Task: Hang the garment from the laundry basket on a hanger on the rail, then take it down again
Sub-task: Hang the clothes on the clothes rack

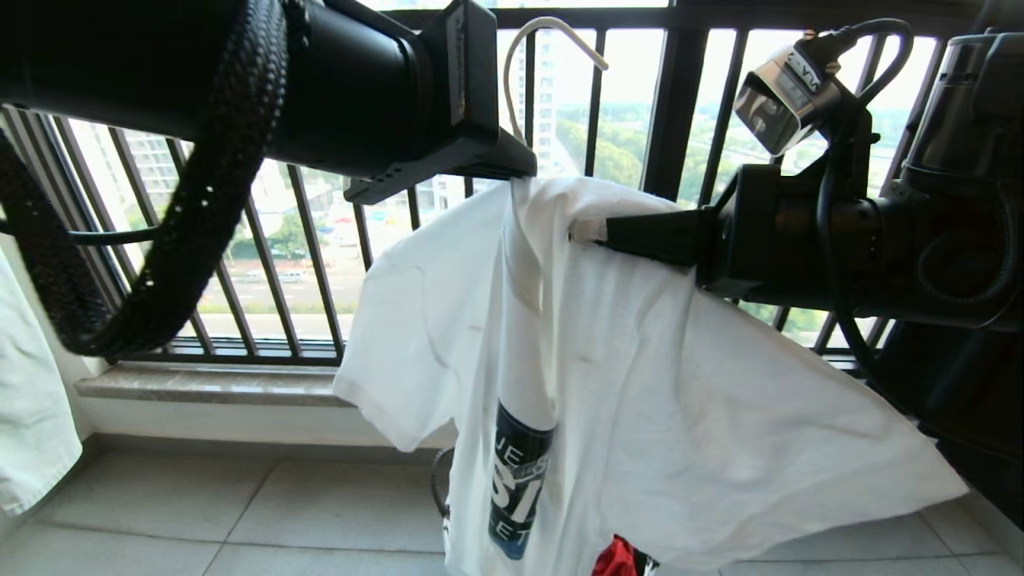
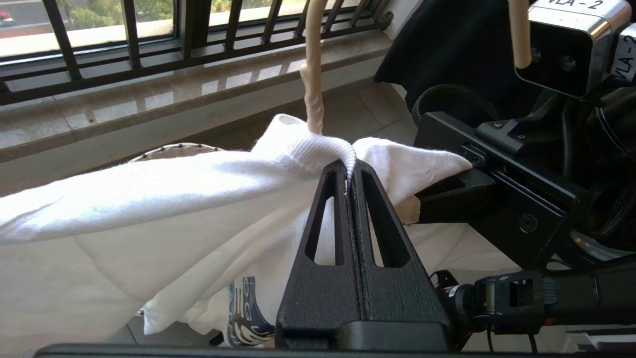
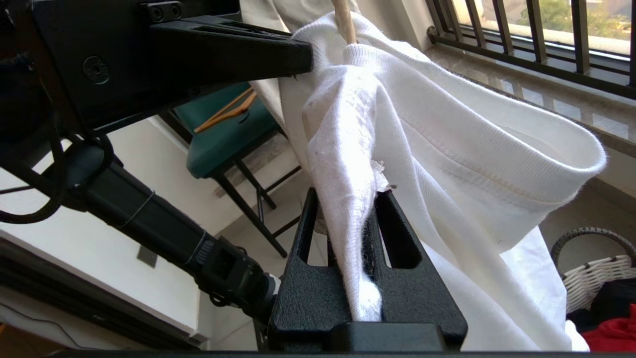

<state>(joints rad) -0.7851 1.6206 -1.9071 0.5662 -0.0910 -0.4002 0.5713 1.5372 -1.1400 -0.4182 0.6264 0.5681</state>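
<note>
Garment (image 1: 640, 376), collar pinched between both end effectors

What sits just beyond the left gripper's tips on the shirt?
The hanger stem, rising from the T-shirt collar just beyond the left gripper's tips; left wrist view.

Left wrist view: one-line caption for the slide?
Left tool shut on the white T-shirt's ribbed collar beside the cream hanger stem, right tool gripping the fabric alongside.

The T-shirt (image 1: 640, 384) is white with a dark blue logo (image 1: 518, 490) lettered in white. The hanger (image 1: 534, 48) is cream. Both grippers (image 2: 350, 174) (image 3: 370, 199) are black. The basket (image 3: 594, 281) is white weave with a dark handle, red cloth (image 3: 613, 335) inside. The railing (image 1: 672, 96) is black.
</note>
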